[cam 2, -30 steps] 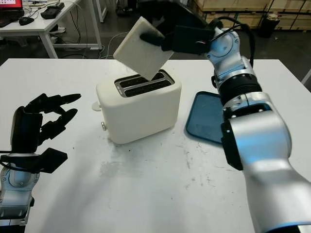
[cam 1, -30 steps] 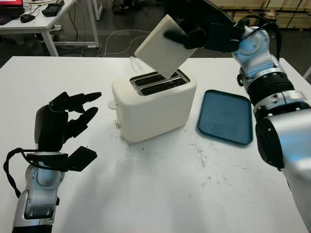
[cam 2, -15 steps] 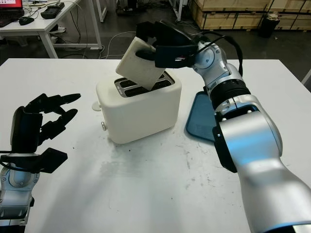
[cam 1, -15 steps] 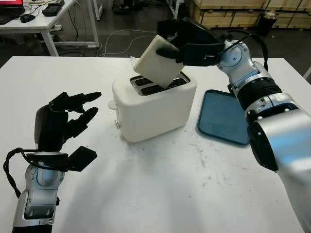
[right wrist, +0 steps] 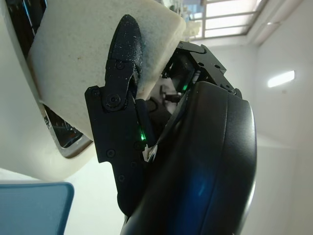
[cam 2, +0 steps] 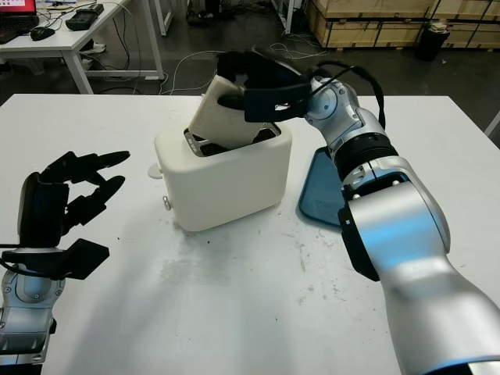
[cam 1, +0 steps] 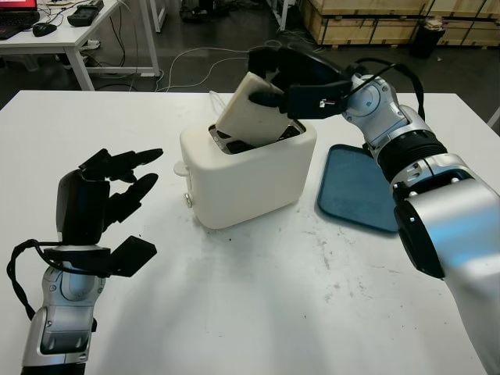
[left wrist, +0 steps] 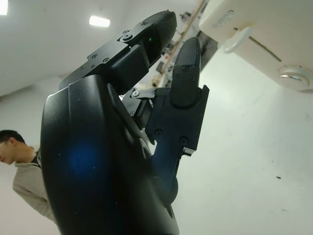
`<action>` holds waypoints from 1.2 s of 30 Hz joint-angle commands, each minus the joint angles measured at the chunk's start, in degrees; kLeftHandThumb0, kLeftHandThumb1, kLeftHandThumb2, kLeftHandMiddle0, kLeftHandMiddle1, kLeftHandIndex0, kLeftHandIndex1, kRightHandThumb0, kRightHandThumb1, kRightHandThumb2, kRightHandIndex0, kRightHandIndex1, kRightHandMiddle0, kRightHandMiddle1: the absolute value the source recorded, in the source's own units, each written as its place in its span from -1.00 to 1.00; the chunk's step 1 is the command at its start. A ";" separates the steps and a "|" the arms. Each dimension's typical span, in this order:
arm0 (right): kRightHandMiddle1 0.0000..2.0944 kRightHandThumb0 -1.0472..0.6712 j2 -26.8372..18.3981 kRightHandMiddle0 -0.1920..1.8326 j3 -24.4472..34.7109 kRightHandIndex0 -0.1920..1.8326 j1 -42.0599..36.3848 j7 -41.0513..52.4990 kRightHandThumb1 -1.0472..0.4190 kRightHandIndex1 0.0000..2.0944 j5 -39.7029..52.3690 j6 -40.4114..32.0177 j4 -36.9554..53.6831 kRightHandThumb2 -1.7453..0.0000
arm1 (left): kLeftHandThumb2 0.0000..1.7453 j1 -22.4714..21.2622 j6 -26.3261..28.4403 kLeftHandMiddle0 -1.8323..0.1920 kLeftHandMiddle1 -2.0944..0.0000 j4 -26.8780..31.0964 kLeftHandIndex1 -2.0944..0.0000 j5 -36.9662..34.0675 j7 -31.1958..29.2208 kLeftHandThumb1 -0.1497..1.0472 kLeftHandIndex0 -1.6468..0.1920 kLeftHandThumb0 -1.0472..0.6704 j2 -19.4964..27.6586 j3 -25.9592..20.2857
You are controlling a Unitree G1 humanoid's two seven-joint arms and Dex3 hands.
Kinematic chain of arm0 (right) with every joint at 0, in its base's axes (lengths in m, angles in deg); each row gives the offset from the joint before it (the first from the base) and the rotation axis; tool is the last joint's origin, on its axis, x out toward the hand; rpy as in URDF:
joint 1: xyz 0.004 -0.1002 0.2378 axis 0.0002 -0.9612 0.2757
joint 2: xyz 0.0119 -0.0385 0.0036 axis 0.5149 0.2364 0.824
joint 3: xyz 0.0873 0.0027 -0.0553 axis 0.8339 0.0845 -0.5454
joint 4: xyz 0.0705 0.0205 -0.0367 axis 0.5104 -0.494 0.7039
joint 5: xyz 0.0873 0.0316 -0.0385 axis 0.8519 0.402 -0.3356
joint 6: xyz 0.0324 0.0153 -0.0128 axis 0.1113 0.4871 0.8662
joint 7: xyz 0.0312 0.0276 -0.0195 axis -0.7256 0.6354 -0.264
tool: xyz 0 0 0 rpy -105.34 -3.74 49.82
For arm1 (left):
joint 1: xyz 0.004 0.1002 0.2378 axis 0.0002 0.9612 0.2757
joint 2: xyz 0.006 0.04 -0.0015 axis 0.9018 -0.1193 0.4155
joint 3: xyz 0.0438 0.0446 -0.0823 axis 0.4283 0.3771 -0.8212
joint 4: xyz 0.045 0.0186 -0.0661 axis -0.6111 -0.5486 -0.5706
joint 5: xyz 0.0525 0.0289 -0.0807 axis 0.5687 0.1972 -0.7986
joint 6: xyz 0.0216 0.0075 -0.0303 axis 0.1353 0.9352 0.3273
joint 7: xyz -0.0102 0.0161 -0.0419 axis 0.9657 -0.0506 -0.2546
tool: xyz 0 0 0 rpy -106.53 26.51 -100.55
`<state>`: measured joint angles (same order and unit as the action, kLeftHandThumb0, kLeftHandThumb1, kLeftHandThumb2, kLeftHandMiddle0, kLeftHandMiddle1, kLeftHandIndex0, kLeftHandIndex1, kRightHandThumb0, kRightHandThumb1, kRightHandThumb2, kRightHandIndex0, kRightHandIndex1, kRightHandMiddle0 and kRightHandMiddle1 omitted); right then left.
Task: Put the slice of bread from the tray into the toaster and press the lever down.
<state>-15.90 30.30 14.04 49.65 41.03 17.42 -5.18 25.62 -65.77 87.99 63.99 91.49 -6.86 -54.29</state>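
Observation:
A cream toaster [cam 1: 242,181] stands mid-table with its lever [cam 1: 180,167] on the left end, up. My right hand [cam 1: 283,84] is shut on the white bread slice [cam 1: 247,119], which tilts with its lower end inside a toaster slot. In the right wrist view a black finger [right wrist: 120,68] presses across the bread slice [right wrist: 78,63] above the slot. The blue tray [cam 1: 363,187] lies to the right of the toaster with nothing on it. My left hand [cam 1: 105,191] is open, raised over the table left of the toaster.
The toaster's lever [left wrist: 234,40] and a round knob [left wrist: 295,77] face my left hand. Beyond the white table's far edge are a desk [cam 1: 62,31] and floor cables [cam 1: 187,62]. A person [left wrist: 22,171] appears in the left wrist view.
My right hand has brought the bread down and leftward from above the toaster; the slice's lower end now sits in a slot. My left hand has not moved.

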 commanded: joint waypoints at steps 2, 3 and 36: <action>0.67 -0.40 -2.17 -0.05 -0.51 0.21 -0.79 1.26 -0.83 0.67 -0.75 1.49 -0.26 0.44 | -0.84 0.36 0.03 0.20 -0.44 0.44 1.00 0.48 0.56 0.79 -0.27 -0.15 0.05 0.11; 0.67 -0.39 -2.55 -0.04 -0.87 0.21 -0.73 1.32 -0.83 0.67 -1.14 1.52 -0.17 0.43 | -0.84 0.39 0.05 0.20 -0.44 0.43 1.00 0.30 0.53 0.79 -0.27 -0.15 -0.02 0.11; 0.65 -0.35 -2.19 -0.16 -10.67 0.15 -0.26 -3.18 -0.83 0.67 -10.00 8.01 1.02 0.50 | -0.84 0.83 1.57 0.21 -0.47 1.14 1.00 0.87 0.80 0.79 -0.25 -0.14 -0.75 0.18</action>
<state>-18.91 20.32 14.05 46.39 32.12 24.53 -4.18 25.99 -64.75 88.44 64.47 91.88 -7.42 -54.30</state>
